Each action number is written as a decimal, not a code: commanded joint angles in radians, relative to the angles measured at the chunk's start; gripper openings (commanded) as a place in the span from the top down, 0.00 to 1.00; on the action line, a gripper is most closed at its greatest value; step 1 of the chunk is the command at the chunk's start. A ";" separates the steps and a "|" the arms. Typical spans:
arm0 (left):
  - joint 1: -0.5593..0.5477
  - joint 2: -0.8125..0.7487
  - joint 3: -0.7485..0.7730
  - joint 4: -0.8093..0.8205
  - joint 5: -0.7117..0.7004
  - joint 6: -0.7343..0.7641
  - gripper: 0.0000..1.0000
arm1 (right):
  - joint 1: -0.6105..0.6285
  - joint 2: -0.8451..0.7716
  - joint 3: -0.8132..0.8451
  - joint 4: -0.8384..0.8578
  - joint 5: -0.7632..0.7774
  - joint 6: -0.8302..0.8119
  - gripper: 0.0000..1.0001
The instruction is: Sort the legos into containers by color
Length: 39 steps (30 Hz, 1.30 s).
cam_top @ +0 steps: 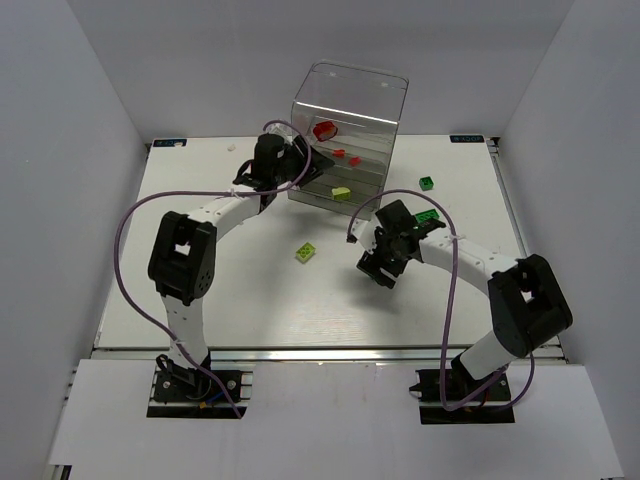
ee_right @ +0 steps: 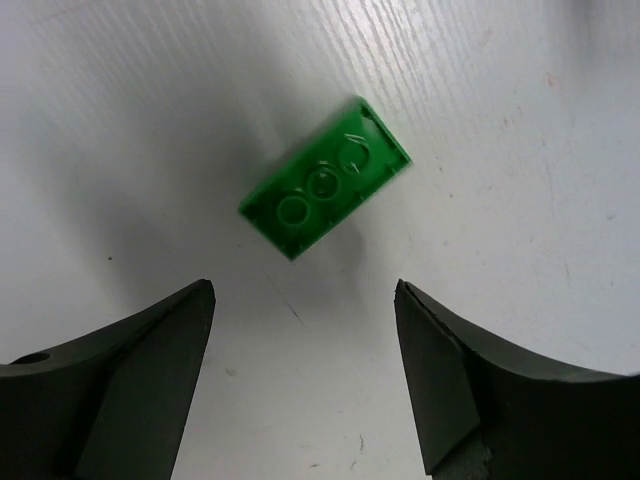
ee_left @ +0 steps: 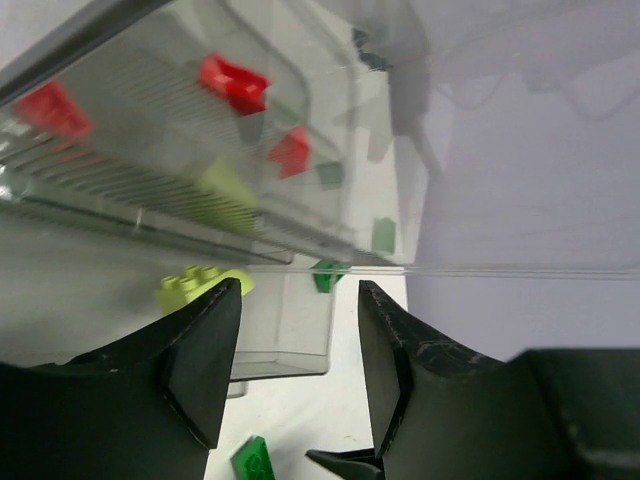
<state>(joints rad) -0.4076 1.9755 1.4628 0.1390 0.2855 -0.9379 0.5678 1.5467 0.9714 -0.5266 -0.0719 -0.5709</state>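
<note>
**Surface:** white table [cam_top: 200, 300] with a faint grain, enclosed by plain pale walls [cam_top: 60, 150] on the left, right and far sides.

**Container** [cam_top: 345, 100]: tall clear shelved box at the far centre of the table. It holds red bricks [cam_top: 325, 128] on the upper shelves and a shelved yellow-green brick [cam_top: 341, 193] lower down.

**Loose bricks:**
- A loose yellow-green brick [cam_top: 306, 253] lies at the table's centre.
- A small green brick [cam_top: 427, 183] lies to the right of the container.

**Left arm:** elbow bent, reaching far. The left gripper [ee_left: 297, 290] is at the container's left wall, fingers parted with nothing between them.

**Right arm:** folded leftward. The right gripper [ee_right: 302, 290] points down at right of centre, fingers spread wide and released. A dark green brick [ee_right: 325, 180] sits just beyond the fingertips and touches neither. It rests flat.
</note>
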 commanded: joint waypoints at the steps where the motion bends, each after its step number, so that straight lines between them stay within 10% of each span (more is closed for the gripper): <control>1: 0.003 -0.049 0.062 0.001 0.038 0.011 0.40 | -0.019 -0.025 0.055 -0.053 -0.121 -0.056 0.22; 4: 0.003 -0.142 0.021 -0.064 0.029 0.060 0.46 | -0.031 -0.074 0.064 -0.073 -0.239 -0.122 0.24; 7: 0.003 -0.261 -0.071 -0.174 0.038 0.167 0.92 | -0.043 -0.147 0.052 -0.063 -0.344 -0.181 0.31; 8: 0.003 -0.292 -0.100 -0.237 0.038 0.197 1.00 | -0.055 -0.163 0.046 -0.029 -0.362 -0.182 0.47; 10: 0.003 -0.372 -0.210 -0.295 0.058 0.260 1.00 | -0.060 -0.216 0.018 0.016 -0.410 -0.176 1.00; 12: 0.003 -0.409 -0.271 -0.343 0.070 0.327 0.99 | -0.066 -0.243 -0.014 0.094 -0.451 -0.161 1.00; 13: -0.013 -0.421 -0.307 -0.378 0.043 0.347 0.82 | -0.068 -0.250 -0.017 0.111 -0.468 -0.161 1.00; 14: -0.013 -0.432 -0.314 -0.456 0.032 0.372 0.70 | -0.068 -0.246 -0.013 0.114 -0.485 -0.158 0.99; 16: -0.023 -0.425 -0.326 -0.515 0.032 0.422 0.43 | -0.069 -0.197 0.035 0.077 -0.514 -0.140 0.62; 17: -0.023 -0.409 -0.328 -0.550 0.041 0.442 0.39 | -0.071 -0.174 0.059 0.053 -0.528 -0.135 0.36; 20: -0.057 -0.365 -0.276 -0.634 0.003 0.542 0.29 | -0.077 -0.111 0.128 -0.009 -0.557 -0.130 0.13; 39: -0.235 -0.078 -0.145 -0.602 -0.495 0.876 0.28 | -0.126 -0.215 0.055 0.082 -0.546 -0.064 0.11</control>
<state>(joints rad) -0.6331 1.9171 1.2877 -0.4877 -0.0757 -0.0952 0.4534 1.3533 1.0328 -0.4683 -0.5957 -0.6495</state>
